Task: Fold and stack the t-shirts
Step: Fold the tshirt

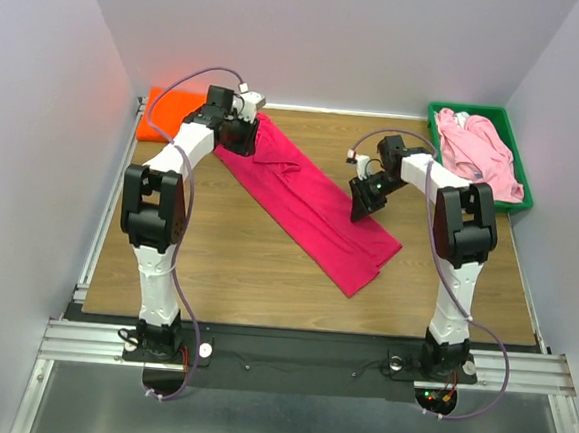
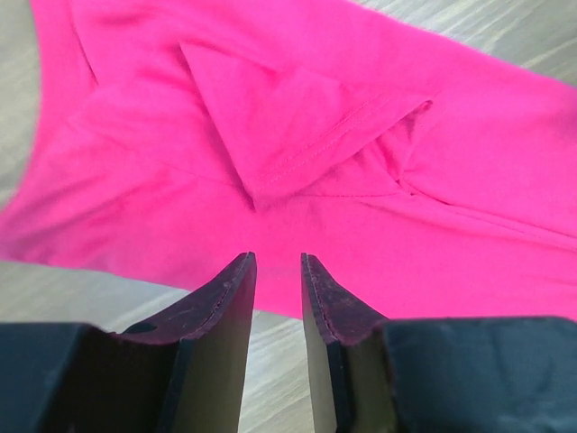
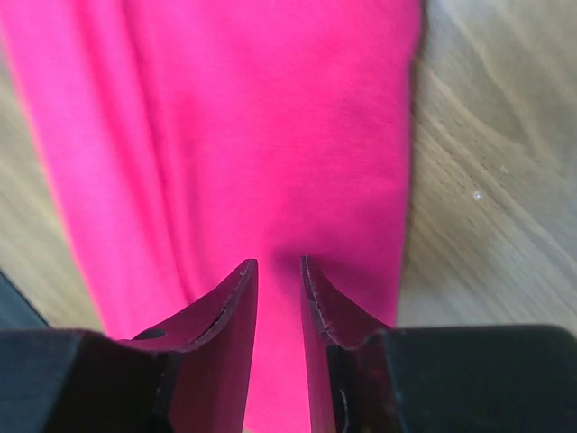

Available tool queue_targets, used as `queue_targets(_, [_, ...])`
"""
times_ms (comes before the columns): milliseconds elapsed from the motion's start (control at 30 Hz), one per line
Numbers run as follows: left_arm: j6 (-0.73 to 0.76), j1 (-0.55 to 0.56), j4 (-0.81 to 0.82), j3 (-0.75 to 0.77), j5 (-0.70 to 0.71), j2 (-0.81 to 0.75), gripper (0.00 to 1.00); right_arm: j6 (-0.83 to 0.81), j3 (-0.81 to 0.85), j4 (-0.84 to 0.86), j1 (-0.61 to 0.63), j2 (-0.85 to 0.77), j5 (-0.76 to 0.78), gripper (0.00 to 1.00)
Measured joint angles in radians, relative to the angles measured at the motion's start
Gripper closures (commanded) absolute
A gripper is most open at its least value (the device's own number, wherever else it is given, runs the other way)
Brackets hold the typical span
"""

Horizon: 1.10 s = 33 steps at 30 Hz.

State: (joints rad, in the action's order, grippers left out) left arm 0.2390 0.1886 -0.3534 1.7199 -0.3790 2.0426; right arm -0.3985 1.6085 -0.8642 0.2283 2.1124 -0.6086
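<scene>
Crimson t-shirt lies folded lengthwise; left tool, right tool both slightly apart.

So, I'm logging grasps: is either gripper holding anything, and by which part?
Nothing is held: the left gripper and right gripper are both open over the magenta shirt.

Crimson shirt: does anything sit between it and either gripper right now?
Nothing visible does. The left gripper is right over the far end of the crimson shirt, the right gripper over its near end, each with jaws slightly apart and only bare cloth below. The orange shirt lies at the far left corner, under neither gripper.
</scene>
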Motion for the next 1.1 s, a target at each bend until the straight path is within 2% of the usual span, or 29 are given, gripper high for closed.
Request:
queue_targets(133, [-0.038, 0.0, 0.012, -0.019, 0.013, 0.039, 0.63, 0.01, -0.034, 0.018, -0.001, 0.021, 0.006, 0.72])
queue_targets(333, [-0.066, 0.002, 0.01, 0.025, 0.02, 0.156, 0.65, 0.037, -0.214, 0.081, 0.016, -0.071, -0.031, 0.71])
queue_targets(467, [-0.065, 0.012, -0.016, 0.152, 0.011, 0.27, 0.69, 0.075, -0.338, 0.091, 0.097, -0.133, -0.106, 0.64])
queue_targets(533, [-0.052, 0.029, -0.054, 0.275, 0.002, 0.338, 0.69, 0.092, -0.37, 0.088, 0.156, -0.148, -0.166, 0.57])
queue_targets(667, [-0.021, 0.089, -0.097, 0.459, -0.023, 0.45, 0.66, 0.113, -0.394, 0.08, 0.253, -0.156, -0.282, 0.55])
queue_targets(733, [-0.015, 0.116, -0.103, 0.48, -0.039, 0.462, 0.65, 0.12, -0.369, 0.064, 0.254, -0.156, -0.293, 0.54])
queue_targets(867, [-0.016, 0.15, -0.101, 0.471, -0.076, 0.455, 0.59, 0.134, -0.251, 0.056, 0.179, -0.156, -0.285, 0.54])
queue_targets(1000, [-0.022, 0.123, -0.079, 0.364, -0.098, 0.369, 0.59, 0.167, -0.028, 0.09, 0.087, -0.114, -0.232, 0.54])
queue_targets(1100, [-0.042, 0.095, -0.056, 0.269, -0.124, 0.267, 0.59, 0.204, 0.105, 0.125, 0.066, -0.053, -0.18, 0.54])
